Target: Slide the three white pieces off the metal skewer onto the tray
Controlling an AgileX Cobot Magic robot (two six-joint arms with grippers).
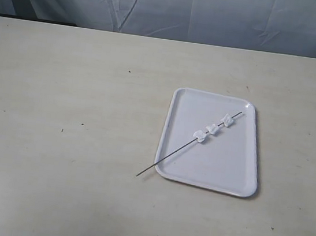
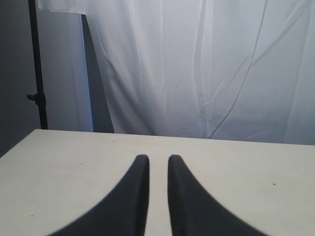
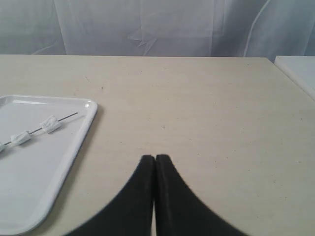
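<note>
Skewer (image 1: 170, 158), thin metal, through lumpy pieces (image 1: 213, 129)

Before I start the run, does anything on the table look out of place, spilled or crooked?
Only the metal skewer: it lies diagonally across the tray, one end poking past the rim over the table. The three white pieces sit threaded on it; nothing looks spilled or broken.

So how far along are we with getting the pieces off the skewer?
Done: nothing yet. All three white pieces sit threaded on the metal skewer, which lies slantwise across the tray with one end past its rim. In hand: nothing. The left tool is slightly open and empty, and the right tool is shut and empty. Neither touches the skewer. Left: grip the skewer and slide all three off.
</note>
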